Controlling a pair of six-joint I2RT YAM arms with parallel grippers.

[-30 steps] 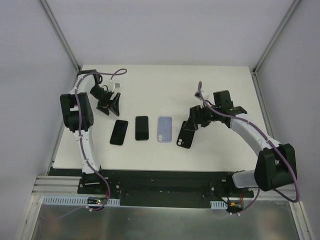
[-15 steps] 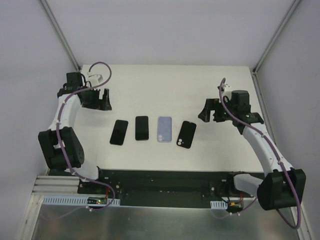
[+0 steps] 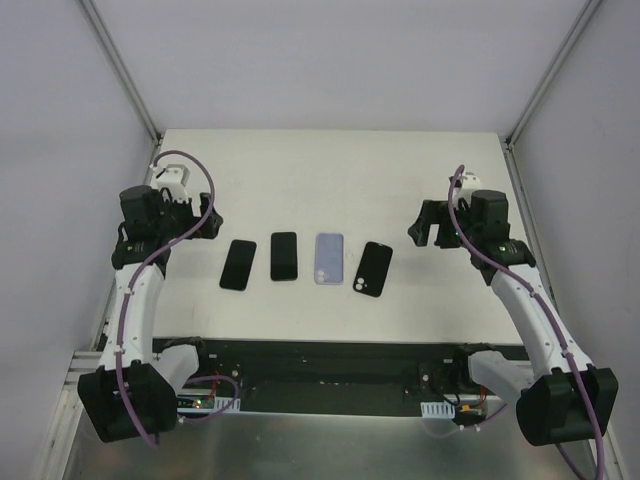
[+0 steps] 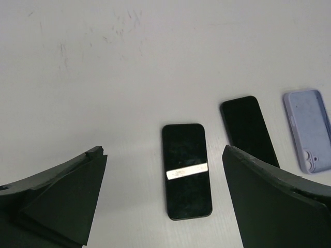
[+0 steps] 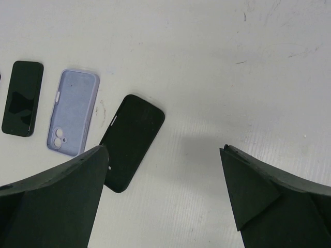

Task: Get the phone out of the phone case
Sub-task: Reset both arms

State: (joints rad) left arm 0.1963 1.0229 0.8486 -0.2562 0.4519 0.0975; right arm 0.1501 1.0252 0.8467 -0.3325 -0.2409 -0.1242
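The empty lavender phone case lies flat, third in a row on the white table. Two black phones lie to its left, and a tilted black piece, phone or case unclear, to its right. The left gripper and the right gripper hang at either end, jaws wide, holding nothing.

Table: white, flat, faintly scuffed | Walls: pale grey panels on three sides | Frame: slanted aluminium posts at back corners | Near edge: black base strip, brushed metal sheet | Light: even, soft shadows
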